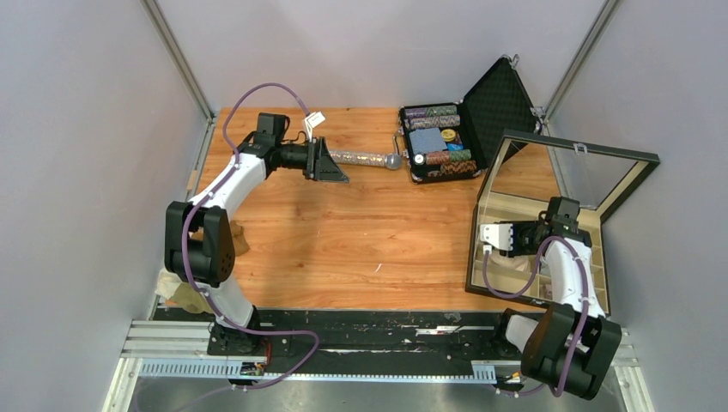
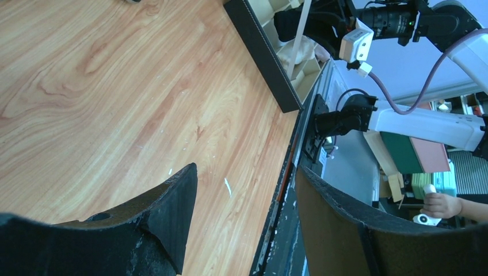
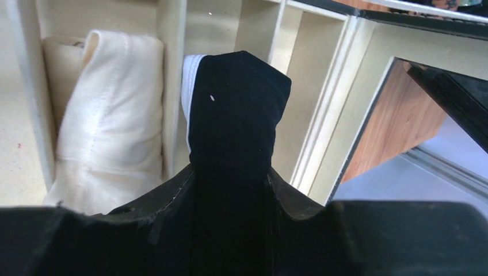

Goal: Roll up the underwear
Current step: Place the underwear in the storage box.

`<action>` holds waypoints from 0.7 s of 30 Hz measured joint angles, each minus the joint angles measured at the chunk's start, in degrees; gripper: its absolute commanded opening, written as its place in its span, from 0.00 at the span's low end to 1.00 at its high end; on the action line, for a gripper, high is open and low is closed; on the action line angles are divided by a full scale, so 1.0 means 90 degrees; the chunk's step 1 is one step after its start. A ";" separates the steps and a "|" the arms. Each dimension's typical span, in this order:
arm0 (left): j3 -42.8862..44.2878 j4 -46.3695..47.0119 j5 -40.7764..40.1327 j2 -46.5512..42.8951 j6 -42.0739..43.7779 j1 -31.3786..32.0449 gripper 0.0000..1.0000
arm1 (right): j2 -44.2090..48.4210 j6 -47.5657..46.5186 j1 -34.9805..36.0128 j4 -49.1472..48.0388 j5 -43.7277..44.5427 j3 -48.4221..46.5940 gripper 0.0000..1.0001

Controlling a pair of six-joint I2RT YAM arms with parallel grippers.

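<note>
My right gripper [image 3: 230,172] is shut on a rolled black underwear [image 3: 236,109] with a white waistband edge and holds it over a compartment of the cream divided box [image 3: 322,115]. A rolled cream underwear [image 3: 109,121] lies in the compartment to its left. In the top view the right gripper [image 1: 560,225] is over the box [image 1: 489,257]. Beige underwear [image 1: 235,237] lies at the table's left edge behind the left arm, with more cloth [image 1: 185,293] near its base. My left gripper [image 1: 330,163] is open and empty just left of the table's middle; its fingers [image 2: 172,213] hang above bare wood.
A glittery silver microphone [image 1: 369,159] lies just right of the left gripper. An open black case [image 1: 438,142] of poker chips stands at the back. The box's glass lid [image 1: 567,167] stands open at the right. The box corner [image 2: 270,63] shows in the left wrist view.
</note>
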State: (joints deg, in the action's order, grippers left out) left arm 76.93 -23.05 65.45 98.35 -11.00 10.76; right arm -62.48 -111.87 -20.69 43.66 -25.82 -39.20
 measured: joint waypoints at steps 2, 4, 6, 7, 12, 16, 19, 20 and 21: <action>-0.0005 0.0000 0.0000 0.0000 0.0000 0.0000 0.70 | -0.0051 -0.0066 0.0000 0.0112 -0.0041 0.0000 0.00; -0.0019 0.0002 0.0000 0.0000 0.0000 0.0000 0.70 | -0.0141 -0.0104 0.0000 0.0199 -0.0063 -0.0007 0.00; -0.0041 0.0000 0.0000 0.0000 0.0000 0.0000 0.70 | -0.0274 -0.0134 0.0000 0.0214 -0.0063 -0.0007 0.00; -0.0044 0.0000 0.0000 0.0000 0.0000 0.0000 0.70 | -0.0355 -0.0134 0.0000 0.0211 -0.0061 -0.0017 0.00; -0.0044 -0.0002 0.0000 0.0000 0.0002 0.0000 0.70 | -0.0860 -0.0131 0.0000 0.0270 -0.0056 -0.0255 0.00; -0.0044 -0.0010 -0.0007 0.0000 0.0017 0.0000 0.70 | -0.1311 -0.0131 0.0000 0.0488 -0.0092 -0.0571 0.00; -0.0044 -0.0036 -0.0029 0.0000 0.0073 0.0000 0.70 | -0.1732 -0.0126 0.0000 0.0619 -0.0100 -0.0789 0.00; -0.0044 -0.0058 -0.0039 0.0000 0.0100 0.0000 0.70 | -0.1897 -0.0119 0.0000 0.0675 -0.0092 -0.0872 0.00; -0.0044 -0.0087 -0.0053 0.0000 0.0124 0.0000 0.70 | -0.2064 -0.0104 0.0000 0.0726 -0.0090 -0.0952 0.00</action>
State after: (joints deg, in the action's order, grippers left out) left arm 76.53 -23.83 64.97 98.35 -9.89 10.76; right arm -81.06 -112.81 -20.69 50.19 -26.63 -47.77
